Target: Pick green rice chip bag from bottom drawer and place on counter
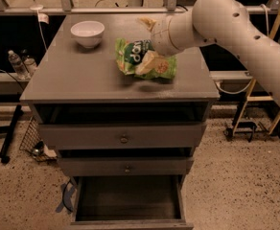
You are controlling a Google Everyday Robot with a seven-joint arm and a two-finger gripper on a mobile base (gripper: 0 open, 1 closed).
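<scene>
Gripper [149, 63] at counter [73, 75] level, touching green rice chip bag [130, 54] directly beneath; bag flat, long axis across the view; released, not clamped.

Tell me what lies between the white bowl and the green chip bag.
Only bare grey counter, as the camera view shows. The gripper is at the crinkly light-green chip bag, on its side away from the bowl.

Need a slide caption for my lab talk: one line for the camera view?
Gripper at the green rice chip bag on the counter, bottom drawer open below.
</scene>
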